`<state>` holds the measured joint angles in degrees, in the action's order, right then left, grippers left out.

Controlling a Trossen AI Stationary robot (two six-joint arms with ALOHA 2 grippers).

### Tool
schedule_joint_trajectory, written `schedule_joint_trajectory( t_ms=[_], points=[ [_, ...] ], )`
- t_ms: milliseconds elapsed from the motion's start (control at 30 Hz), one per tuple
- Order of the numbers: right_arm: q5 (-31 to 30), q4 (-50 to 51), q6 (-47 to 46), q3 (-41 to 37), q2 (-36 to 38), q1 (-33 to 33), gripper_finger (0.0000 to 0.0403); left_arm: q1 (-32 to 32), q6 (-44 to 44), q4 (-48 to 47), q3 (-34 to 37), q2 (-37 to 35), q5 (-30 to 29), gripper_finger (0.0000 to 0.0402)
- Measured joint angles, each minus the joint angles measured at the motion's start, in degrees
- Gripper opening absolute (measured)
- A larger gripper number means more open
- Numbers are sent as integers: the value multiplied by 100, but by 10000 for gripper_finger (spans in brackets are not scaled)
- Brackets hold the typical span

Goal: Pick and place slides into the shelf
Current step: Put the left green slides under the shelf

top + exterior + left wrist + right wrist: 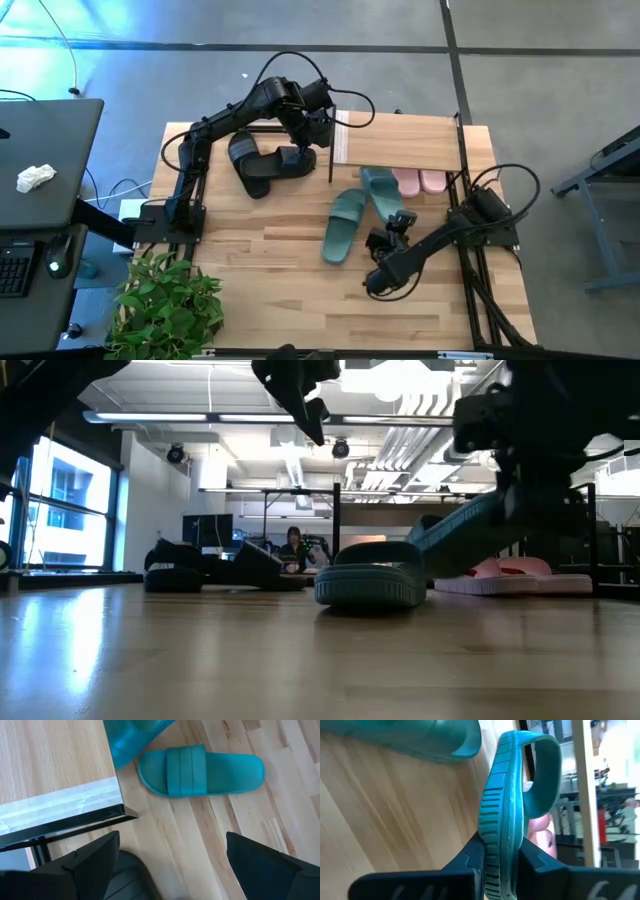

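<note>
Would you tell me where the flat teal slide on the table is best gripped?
Probably by its heel edge, from above: the flat teal slide lies sole down with its strap up, clear of the one the right gripper holds.

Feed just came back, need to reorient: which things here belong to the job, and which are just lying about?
Job:
- teal slide clamped in right hand
- flat teal slide
- black slides
- pink slides
- shelf
- open left hand

Lying about:
- potted plant
- crumpled paper
</note>
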<state>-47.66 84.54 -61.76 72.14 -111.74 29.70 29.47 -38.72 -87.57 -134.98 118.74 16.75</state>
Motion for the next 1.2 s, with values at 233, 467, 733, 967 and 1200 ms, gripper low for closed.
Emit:
schedule_joint_trajectory(
  t_ms=[233, 467, 733, 967, 1200],
  points=[
    [-287, -164, 22, 0, 0, -500, 31, 0, 0, 0, 0, 1, 0, 347],
    [-312, -304, 233, 0, 0, -1071, 31, 0, 2, 0, 0, 0, 0, 347],
    [-460, -1022, 1111, 0, 0, -1661, 31, -2, 2, -9, 0, 1, 2, 347],
    [-384, -1478, 1733, -70, 4, -2050, 31, -2, 4, -59, 0, 0, 4, 347],
    [-225, -2416, 2308, -487, 45, -2259, 30, -1, 13, -66, 1, 1, 4, 347]
  ],
)
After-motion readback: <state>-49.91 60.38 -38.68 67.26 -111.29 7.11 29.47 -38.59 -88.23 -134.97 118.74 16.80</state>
